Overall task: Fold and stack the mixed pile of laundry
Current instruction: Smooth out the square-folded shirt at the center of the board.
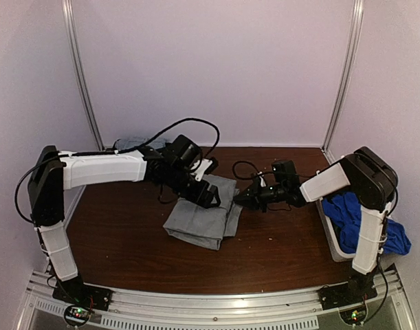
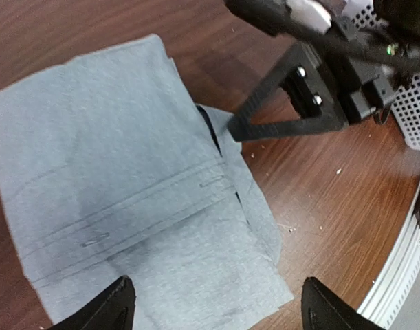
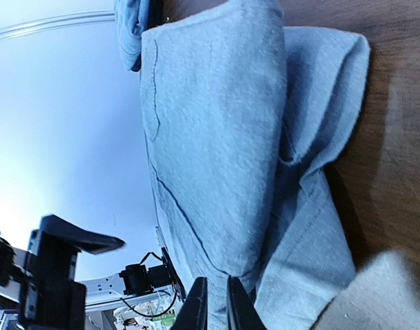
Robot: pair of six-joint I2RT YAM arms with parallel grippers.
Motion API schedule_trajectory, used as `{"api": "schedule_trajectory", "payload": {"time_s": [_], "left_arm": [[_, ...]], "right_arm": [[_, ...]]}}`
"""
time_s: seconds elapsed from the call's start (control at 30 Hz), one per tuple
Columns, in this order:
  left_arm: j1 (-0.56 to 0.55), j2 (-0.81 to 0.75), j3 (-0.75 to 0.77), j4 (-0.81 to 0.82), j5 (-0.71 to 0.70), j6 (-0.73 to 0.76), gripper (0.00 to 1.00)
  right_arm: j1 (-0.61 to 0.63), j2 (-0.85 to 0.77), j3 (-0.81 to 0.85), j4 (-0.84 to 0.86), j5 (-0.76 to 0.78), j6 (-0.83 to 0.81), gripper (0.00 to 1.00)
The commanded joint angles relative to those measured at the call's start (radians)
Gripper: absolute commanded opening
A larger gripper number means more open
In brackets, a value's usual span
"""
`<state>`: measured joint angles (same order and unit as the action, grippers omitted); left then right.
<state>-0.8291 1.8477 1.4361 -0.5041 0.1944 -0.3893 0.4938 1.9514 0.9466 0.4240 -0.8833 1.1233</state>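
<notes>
You have a dark brown wooden bench (image 1: 127, 240) in front of you, with small white crumbs (image 2: 339, 170) scattered on its surface. At its right edge stands a white plastic bin (image 1: 333, 240); its wall is perforated with small holes. Behind the bench rises a pale plain wall (image 1: 216, 69), with a metal strip (image 1: 82, 75) in each back corner. A ribbed metal rail (image 1: 210, 306) runs along the near edge.

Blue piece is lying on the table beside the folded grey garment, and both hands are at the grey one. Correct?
No: the top view shows the blue piece in the white bin at the right edge, not on the table. Both the left hand and right hand are at the folded grey garment.
</notes>
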Motion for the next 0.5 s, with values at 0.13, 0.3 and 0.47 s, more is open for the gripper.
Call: {"api": "schedule_trajectory", "payload": {"time_s": [0.13, 0.3, 0.47], "left_arm": [[-0.088, 0.209, 0.226, -0.103, -0.108, -0.071, 0.81], [-0.096, 0.289, 0.301, -0.142, -0.178, -0.096, 0.76], [-0.097, 0.359, 0.361, -0.181, -0.221, -0.102, 0.75]], "right_arm": [[0.011, 0.128, -0.007, 0.184, 0.009, 0.133, 0.06], [0.012, 0.164, -0.027, 0.284, 0.014, 0.2, 0.05], [0.012, 0.199, -0.027, 0.307, 0.018, 0.236, 0.03]]}}
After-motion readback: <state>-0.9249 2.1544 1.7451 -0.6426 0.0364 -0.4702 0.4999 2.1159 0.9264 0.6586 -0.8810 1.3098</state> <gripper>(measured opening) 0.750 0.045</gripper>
